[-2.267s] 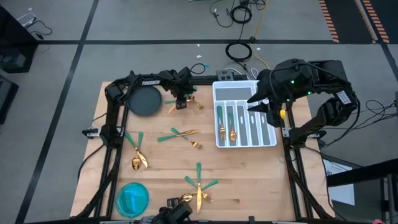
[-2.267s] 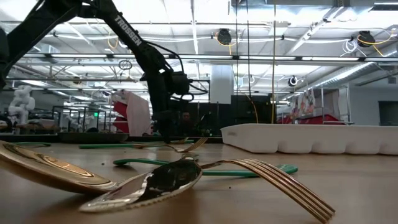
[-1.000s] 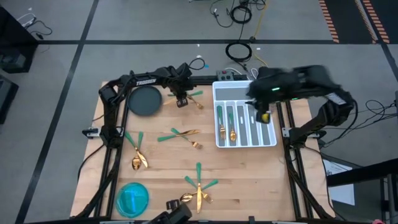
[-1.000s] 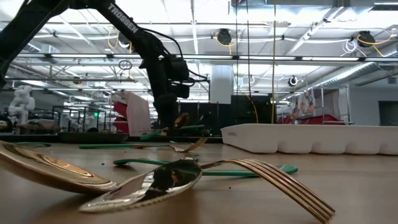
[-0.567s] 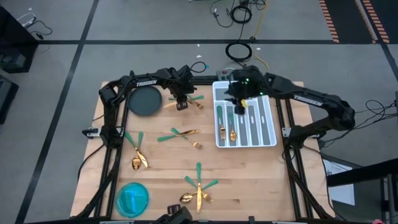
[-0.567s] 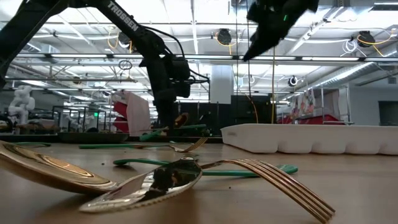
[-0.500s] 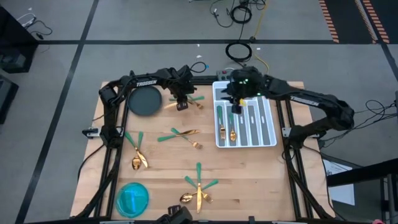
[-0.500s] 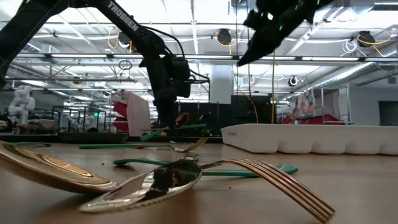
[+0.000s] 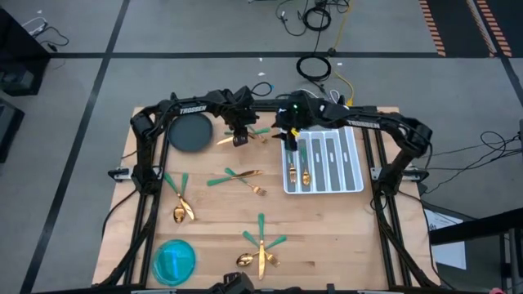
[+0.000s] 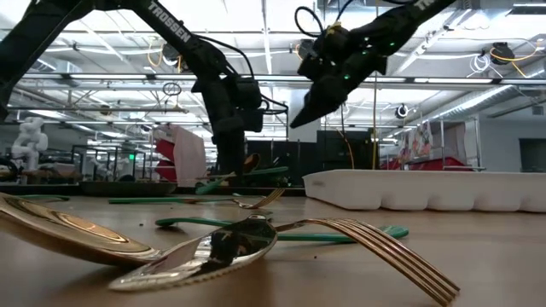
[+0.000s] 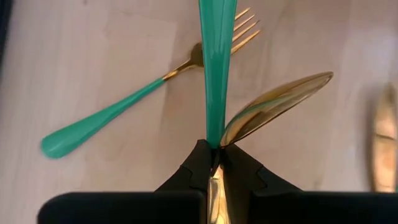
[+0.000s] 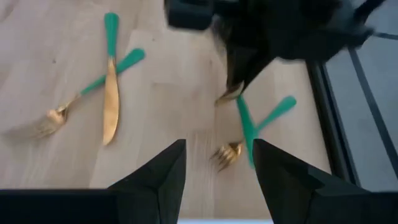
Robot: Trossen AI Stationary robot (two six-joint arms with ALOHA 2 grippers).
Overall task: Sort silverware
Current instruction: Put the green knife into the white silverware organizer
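Observation:
The silverware has gold heads and green handles. My left gripper (image 9: 238, 135) hangs at the far middle of the table, shut on one piece whose green handle (image 11: 216, 62) sticks out past its fingertips. A gold spoon bowl (image 11: 277, 102) shows beside them. One fork (image 11: 106, 121) lies flat on the wood below. My right gripper (image 9: 288, 139) hovers open over the white tray's left rim (image 9: 283, 155), close to the left gripper, with nothing between its fingers (image 12: 217, 165). Loose groups of silverware lie mid-table (image 9: 237, 177), left (image 9: 180, 204) and near (image 9: 261, 249). My left gripper pinches the piece between its two fingers where the green handle meets gold metal (image 11: 214, 142). The fingers come from above, pointing down. The piece hangs roughly level, clear of the table (image 10: 256, 175). Whether the gold bowl beside the fingertips belongs to this piece, I cannot tell.
The white tray (image 9: 359, 184) at the right holds only a fork (image 9: 292, 167) and a spoon (image 9: 305, 171) in its slots. A dark round plate (image 9: 189, 133) sits at the far left, a blue bowl (image 9: 174, 261) at the near left. Bare wood lies between the groups.
My right gripper has swung from above the tray's right side toward the table's left, across the tray, and come lower, ending close to my left gripper. My left gripper has risen and shifted a little, holding its piece clear of the table.

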